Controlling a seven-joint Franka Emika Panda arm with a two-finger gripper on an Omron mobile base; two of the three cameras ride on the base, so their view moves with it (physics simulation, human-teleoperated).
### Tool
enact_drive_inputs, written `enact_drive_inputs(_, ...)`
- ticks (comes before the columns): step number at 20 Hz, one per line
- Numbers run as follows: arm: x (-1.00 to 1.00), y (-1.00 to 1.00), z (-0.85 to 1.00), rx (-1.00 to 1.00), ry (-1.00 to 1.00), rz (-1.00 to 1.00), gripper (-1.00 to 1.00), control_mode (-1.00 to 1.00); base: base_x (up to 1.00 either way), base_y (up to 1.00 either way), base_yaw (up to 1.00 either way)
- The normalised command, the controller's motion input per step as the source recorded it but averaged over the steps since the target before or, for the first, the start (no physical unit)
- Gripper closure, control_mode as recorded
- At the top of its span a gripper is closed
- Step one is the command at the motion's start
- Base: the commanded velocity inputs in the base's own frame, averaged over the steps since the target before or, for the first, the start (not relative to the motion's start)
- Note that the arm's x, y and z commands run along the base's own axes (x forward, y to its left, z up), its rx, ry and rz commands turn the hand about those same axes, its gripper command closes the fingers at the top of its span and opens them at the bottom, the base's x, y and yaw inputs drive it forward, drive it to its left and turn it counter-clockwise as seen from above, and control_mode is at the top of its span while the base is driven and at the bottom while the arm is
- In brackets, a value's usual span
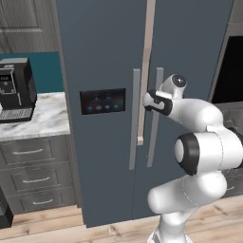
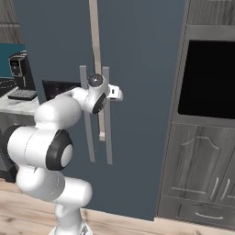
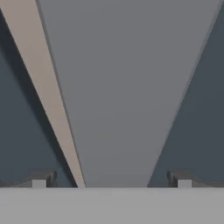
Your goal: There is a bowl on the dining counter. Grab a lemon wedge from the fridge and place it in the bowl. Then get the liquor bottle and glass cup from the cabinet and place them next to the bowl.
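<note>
Two fridge (image 1: 104, 57) doors, seemingly shut, beside marble counter (image 1: 42, 118).

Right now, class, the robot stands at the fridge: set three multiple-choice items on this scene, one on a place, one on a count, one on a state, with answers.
1. Where is the coffee machine?
A. On the marble counter left of the fridge
B. On the floor
C. Inside the oven

2. How many long grey handles does the fridge carry?
A. One
B. Two
C. Four

3. How is the claw?
A. Shut on a lemon
B. Shut on nothing
C. Open

Answers:
1 A: the coffee machine sits on the counter.
2 B: a left handle and a right handle flank the door seam.
3 C: the claw has fingertips wide apart around a handle.
</note>
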Motion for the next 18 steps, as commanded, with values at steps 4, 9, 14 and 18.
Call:
enact_drive_inputs(4, 0.54, -0.03, -0.14, 0.00, 0.00, 0.05, -1.00, -1.00, 0.00, 0.00, 0.00)
enact_drive_inputs(9, 0.61, -0.01, -0.24, 0.00, 0.00, 0.05, 1.00, -1.00, 0.00, 0.00, 0.00)
enact_drive_inputs(14, 0.61, -0.02, -0.28, 0.00, 0.00, 0.09, 1.00, -1.00, 0.00, 0.00, 0.00)
enact_drive_inputs(18, 0.23, -0.01, -0.15, 0.00, 0.02, 0.09, 1.00, -1.00, 0.00, 0.00, 0.00)
